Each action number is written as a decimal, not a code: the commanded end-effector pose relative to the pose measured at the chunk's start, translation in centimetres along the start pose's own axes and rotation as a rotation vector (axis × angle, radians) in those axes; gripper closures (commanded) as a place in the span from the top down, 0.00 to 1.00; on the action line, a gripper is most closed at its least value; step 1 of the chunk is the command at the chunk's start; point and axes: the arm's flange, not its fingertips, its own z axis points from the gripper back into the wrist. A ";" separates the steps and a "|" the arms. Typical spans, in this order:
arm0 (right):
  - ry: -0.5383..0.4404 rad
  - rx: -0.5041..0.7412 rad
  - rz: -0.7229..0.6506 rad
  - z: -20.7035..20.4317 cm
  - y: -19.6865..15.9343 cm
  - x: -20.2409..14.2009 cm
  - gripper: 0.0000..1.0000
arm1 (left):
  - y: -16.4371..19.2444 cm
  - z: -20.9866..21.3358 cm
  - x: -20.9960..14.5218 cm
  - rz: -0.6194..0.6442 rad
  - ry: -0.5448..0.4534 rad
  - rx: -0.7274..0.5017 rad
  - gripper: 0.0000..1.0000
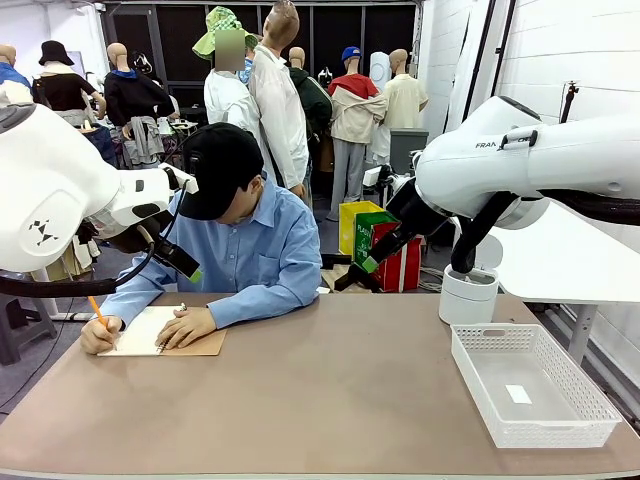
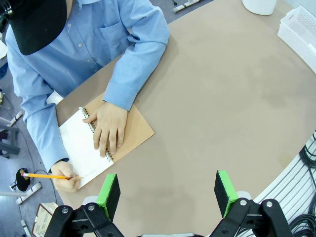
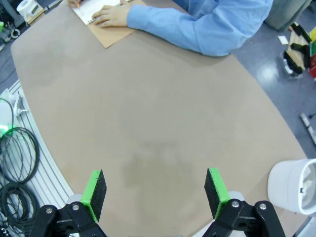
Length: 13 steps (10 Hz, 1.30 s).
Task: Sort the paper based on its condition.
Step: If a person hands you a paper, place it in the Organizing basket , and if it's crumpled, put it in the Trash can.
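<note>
At the left of the front view, the white paper sheet (image 1: pixel 143 330) sits bound in the brown-covered spiral notebook (image 1: pixel 200 343) under the person's hands (image 1: pixel 186 327). Left hand (image 2: pixel 168 192) and right hand (image 3: pixel 155 193) hover released, empty; reaching early risks striking fingers or tearing the page.

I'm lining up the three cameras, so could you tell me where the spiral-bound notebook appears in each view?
Front view: the notebook lies at the table's far left edge, under the person's hands.
Left wrist view: the notebook is left of centre, one hand flat on it.
Right wrist view: the notebook is at the top left edge, partly cut off.
Shared landmark: the person's blue sleeve beside it.
</note>
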 end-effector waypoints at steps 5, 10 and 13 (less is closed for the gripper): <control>0.002 -0.007 -0.009 0.0 0.1 0.1 1.00 | 0.0 0.0 0.0 0.001 -0.001 -0.001 1.00; 0.002 -0.007 -0.009 0.0 0.1 0.1 1.00 | 0.0 0.0 0.0 0.001 -0.001 -0.001 1.00; 0.002 -0.007 -0.009 0.0 0.1 0.1 1.00 | 0.0 0.0 0.0 0.001 -0.001 -0.001 1.00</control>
